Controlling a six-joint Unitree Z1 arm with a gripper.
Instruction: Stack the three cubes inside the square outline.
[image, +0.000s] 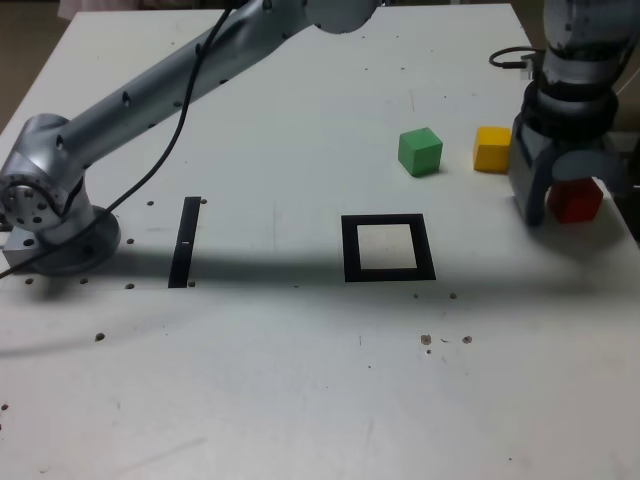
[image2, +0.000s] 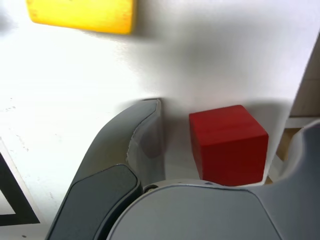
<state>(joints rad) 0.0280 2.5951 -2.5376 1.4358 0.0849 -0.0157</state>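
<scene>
The gripper (image: 568, 195) is standing with its jaws spread, and the red cube (image2: 228, 143) is sitting on the table (image: 300, 380) between them, with a gap showing on the side of the one finger (image2: 142, 137) seen clearly in the wrist view; contact on the other side cannot be told. The yellow cube (image: 492, 148) is lying near, towards the exterior view's left, with the green cube (image: 420, 151) beyond it. The square outline (image: 387, 247) is lying empty, apart from all three cubes.
</scene>
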